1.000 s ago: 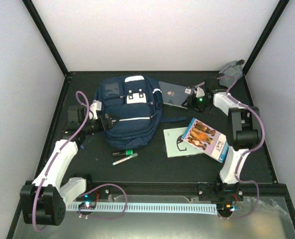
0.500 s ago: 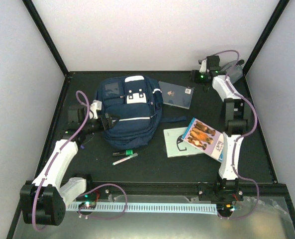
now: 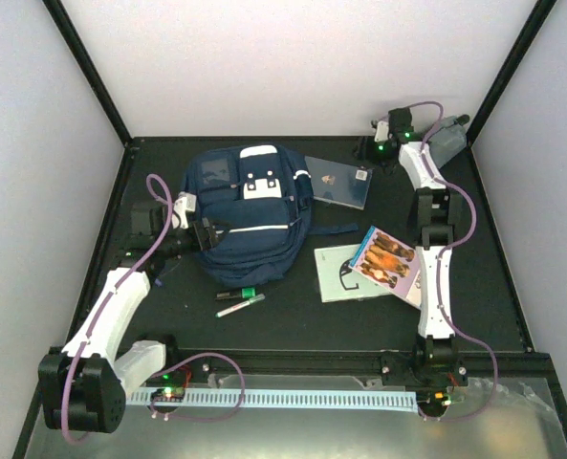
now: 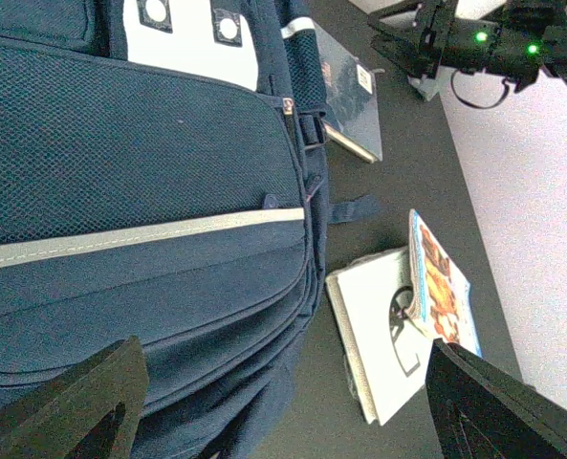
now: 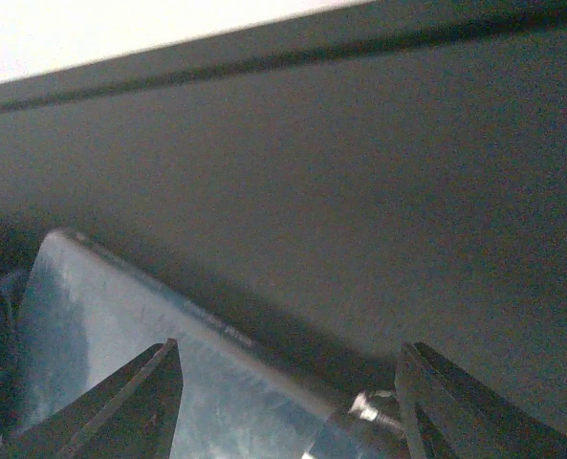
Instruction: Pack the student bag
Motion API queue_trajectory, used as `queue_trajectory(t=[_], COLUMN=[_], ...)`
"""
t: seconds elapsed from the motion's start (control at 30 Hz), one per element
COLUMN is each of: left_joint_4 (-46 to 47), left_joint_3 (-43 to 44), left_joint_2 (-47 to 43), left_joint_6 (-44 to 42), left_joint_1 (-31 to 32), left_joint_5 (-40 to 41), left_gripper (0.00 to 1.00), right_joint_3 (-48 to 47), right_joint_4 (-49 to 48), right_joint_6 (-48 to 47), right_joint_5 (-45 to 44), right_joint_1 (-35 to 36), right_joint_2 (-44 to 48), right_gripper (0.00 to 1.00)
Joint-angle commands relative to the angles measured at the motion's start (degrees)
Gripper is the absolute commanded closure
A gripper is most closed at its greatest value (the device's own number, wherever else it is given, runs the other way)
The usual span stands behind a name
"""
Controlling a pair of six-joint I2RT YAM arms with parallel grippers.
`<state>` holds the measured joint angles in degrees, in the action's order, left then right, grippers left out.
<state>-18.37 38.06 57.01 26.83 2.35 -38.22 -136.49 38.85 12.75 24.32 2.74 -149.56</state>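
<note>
Wrist views: left gripper [image 4: 288, 349] wide, empty, at student bag [image 4: 140, 191]; right gripper [image 5: 288, 354] parted above book [image 5: 120, 325].

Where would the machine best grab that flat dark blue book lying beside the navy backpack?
Probably by its free right edge, coming in low from the right. The flat dark blue book lies on the black table, left edge against the navy striped fabric backpack, so the right side leaves room for the right pincer.
</note>
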Motion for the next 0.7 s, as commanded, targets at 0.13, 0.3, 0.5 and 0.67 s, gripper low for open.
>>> queue_trajectory(t=[0.13, 0.3, 0.5, 0.67], left_joint_4=[0.6, 0.3, -0.3, 0.0], left_joint_3=[0.4, 0.0, -0.2, -0.5], left_joint_2=[1.0, 0.3, -0.5, -0.4], left_joint_6=[0.3, 0.1, -0.4, -0.3], left_joint_1=[0.4, 0.5, 0.5, 0.5], left_joint_5=[-1.0, -0.8, -0.3, -0.5], left_gripper=[0.17, 0.17, 0.17, 0.17], right_joint_3=[7.8, 10.1, 31.2, 43.2], right_joint_4=[9.7, 13.9, 11.7, 7.3], right_joint_6=[-4.3, -7.1, -10.7, -7.4], right_joint_5=[3.9, 2.3, 5.1, -4.0], right_joint_1=[0.0, 0.7, 2.3, 2.0], right_joint_2=[2.7, 5.1, 21.5, 35.4], right_gripper=[0.36, 0.38, 0.4, 0.38])
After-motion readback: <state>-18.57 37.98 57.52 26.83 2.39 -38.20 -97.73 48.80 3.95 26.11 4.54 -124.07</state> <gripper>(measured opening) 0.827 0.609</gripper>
